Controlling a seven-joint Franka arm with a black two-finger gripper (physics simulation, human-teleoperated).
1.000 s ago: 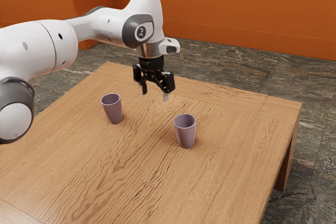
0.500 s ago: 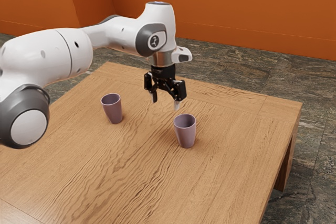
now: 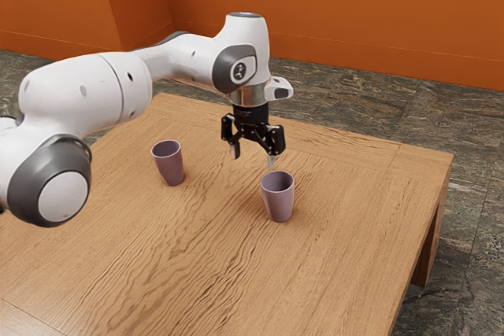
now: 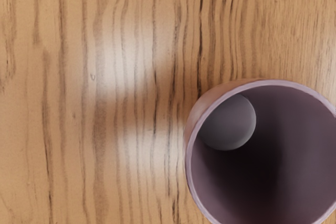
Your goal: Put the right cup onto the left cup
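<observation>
Over the wooden table [image 3: 134,249], the arm [image 3: 83,92] arches, spread fingers [image 3: 235,149] pointing down near one cup [image 3: 279,200].

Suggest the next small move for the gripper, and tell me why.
I'd probably shift the open gripper over toward the cup at the exterior view's right, centring on it before lowering. The gripper hangs mostly to the exterior view's left of that cup, and the wrist view catches it well off centre.

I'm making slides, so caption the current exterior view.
Open end effector above a wooden table, near one upright mauve cup; second cup stands apart.
</observation>
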